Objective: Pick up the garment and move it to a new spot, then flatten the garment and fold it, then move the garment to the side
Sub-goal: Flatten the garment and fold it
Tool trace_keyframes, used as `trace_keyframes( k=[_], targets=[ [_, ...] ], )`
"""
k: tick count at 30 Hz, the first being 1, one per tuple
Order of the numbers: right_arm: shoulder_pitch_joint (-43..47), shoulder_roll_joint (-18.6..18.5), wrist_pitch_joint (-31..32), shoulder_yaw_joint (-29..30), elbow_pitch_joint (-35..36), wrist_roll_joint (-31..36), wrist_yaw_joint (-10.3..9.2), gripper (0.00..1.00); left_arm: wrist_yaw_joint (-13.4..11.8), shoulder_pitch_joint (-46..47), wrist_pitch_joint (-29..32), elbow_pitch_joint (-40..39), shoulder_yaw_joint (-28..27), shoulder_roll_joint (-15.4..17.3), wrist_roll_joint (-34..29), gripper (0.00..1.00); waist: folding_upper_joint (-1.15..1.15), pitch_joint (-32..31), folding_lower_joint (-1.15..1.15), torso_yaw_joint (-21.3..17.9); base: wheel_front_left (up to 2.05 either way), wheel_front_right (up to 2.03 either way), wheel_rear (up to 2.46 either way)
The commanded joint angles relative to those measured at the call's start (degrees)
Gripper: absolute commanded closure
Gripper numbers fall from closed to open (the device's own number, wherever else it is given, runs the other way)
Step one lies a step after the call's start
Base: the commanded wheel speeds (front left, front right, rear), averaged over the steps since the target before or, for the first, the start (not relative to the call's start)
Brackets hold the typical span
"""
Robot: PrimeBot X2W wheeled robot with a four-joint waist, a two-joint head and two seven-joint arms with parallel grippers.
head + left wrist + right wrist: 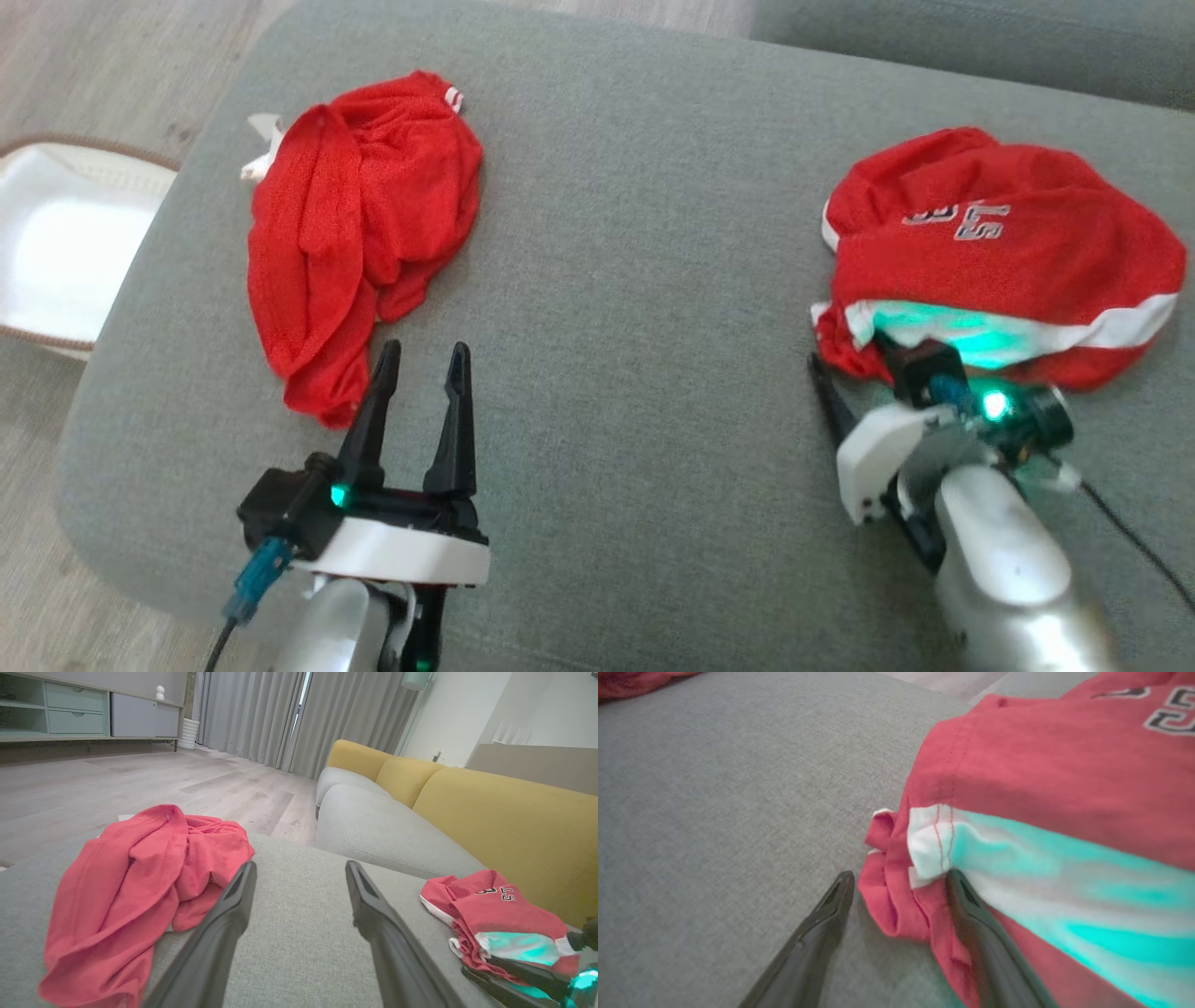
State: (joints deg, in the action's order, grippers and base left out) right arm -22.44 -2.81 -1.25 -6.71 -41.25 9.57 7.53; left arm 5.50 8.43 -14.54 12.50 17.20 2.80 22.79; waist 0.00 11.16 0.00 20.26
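Observation:
Two crumpled red garments lie on a grey cushion [635,280]. The right garment [999,252] [495,905] [1041,756] has a white stripe and grey lettering. My right gripper [854,369] [899,886] stands open at its near left corner. A fold of the red hem lies between the fingers, and one finger [971,914] is pressed against the cloth. The left garment [364,205] [135,872] is plain red mesh, bunched in a long heap. My left gripper [424,353] [301,868] is open just right of its near end, holding nothing.
The cushion's left edge drops to a wood floor [103,84], where a white tray [56,243] sits. A second grey seat [383,826] and yellow sofa backs [504,821] lie beyond. Bare grey cushion stretches between the two garments.

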Motion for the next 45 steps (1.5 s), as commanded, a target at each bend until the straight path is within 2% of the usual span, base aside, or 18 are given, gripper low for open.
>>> trace_keyframes(
  k=[1,8,9,10,14,18,22,26,29,31,34,37,41,45],
  targets=[
    [-2.1,-0.1,1.3,-0.9,-0.5,0.9,-0.04,0.0,-0.2,1.9,-0.5,-2.1,-1.0,0.1,0.3,0.0,0.0,0.8,0.0,0.6,0.0,0.0,0.0],
    [-5.0,-0.1,4.3,2.2,-7.5,2.7,-0.04,0.0,-0.8,2.7,-0.5,-2.4,0.3,0.1,1.2,0.0,0.0,2.0,0.0,1.5,0.0,0.0,0.0],
    [-5.2,-0.1,4.7,2.7,-8.6,2.3,-0.04,0.21,-0.8,2.8,-0.5,-2.4,0.3,0.1,1.3,0.0,0.0,2.0,0.0,1.6,0.0,0.0,0.0],
    [-5.4,-0.1,4.9,3.0,-9.4,2.2,-0.04,1.0,-0.9,2.9,-0.5,-2.4,0.3,0.1,1.3,0.0,0.0,2.0,0.0,1.7,0.0,0.0,0.0],
    [-6.2,-0.1,3.0,3.5,-10.8,2.1,-0.04,1.0,-1.2,3.0,-0.5,-2.2,0.1,0.1,1.3,0.0,0.0,1.5,0.0,1.5,0.0,0.0,0.0],
    [-8.3,-0.1,-2.5,1.4,-10.1,-1.3,-0.04,1.0,-1.1,2.7,-0.5,-1.8,-0.1,0.1,0.9,0.0,0.0,0.3,0.0,1.1,0.0,0.0,0.0],
    [-11.8,-0.1,-7.8,-5.3,-7.8,-9.5,-0.04,1.0,-1.0,2.4,-0.5,-1.7,-0.2,0.1,0.8,0.0,0.0,-1.3,0.0,0.8,0.0,0.0,0.0],
    [-16.7,-0.1,-11.4,-12.8,-2.5,-18.6,-0.04,1.0,-1.0,1.4,-0.5,-1.5,-0.7,0.1,0.5,0.0,0.0,-3.1,0.0,-0.2,0.0,0.0,0.0],
    [-20.5,-0.1,-12.9,-16.8,2.9,-25.4,-0.04,1.0,-1.0,0.3,-0.5,-1.5,-1.5,0.1,0.3,0.0,0.0,-4.5,0.0,-1.2,0.0,0.0,0.0],
    [-22.8,-0.1,-13.4,-17.5,6.5,-28.3,-0.04,1.0,-1.0,-0.4,-0.5,-1.7,-2.2,0.1,0.2,0.0,0.0,-5.3,0.0,-2.1,0.0,0.0,0.0],
    [-24.4,-0.1,-13.7,-16.3,9.7,-30.2,-0.04,1.0,-1.0,-1.2,-0.5,-1.9,-2.9,0.1,0.1,0.0,0.0,-6.0,0.0,-3.1,0.0,0.0,0.0],
    [-24.1,-0.1,-13.7,-10.4,13.1,-30.9,-0.04,1.0,-0.9,-2.1,-0.5,-2.6,-3.9,0.1,-0.2,0.0,0.0,-6.4,0.0,-4.9,0.0,0.0,0.0],
    [-18.2,-0.1,-13.7,-2.2,10.0,-30.0,-0.04,1.0,-0.5,-2.7,-0.5,-2.9,-4.2,0.1,-0.7,0.0,0.0,-6.5,0.0,-7.4,0.0,0.0,0.0],
    [-9.5,-0.3,-12.5,8.8,4.3,-25.3,-0.04,1.0,-0.2,-2.4,-0.5,-2.9,-4.0,0.1,-1.1,0.0,0.0,-5.8,0.0,-9.5,0.0,0.0,0.0]
  ],
)
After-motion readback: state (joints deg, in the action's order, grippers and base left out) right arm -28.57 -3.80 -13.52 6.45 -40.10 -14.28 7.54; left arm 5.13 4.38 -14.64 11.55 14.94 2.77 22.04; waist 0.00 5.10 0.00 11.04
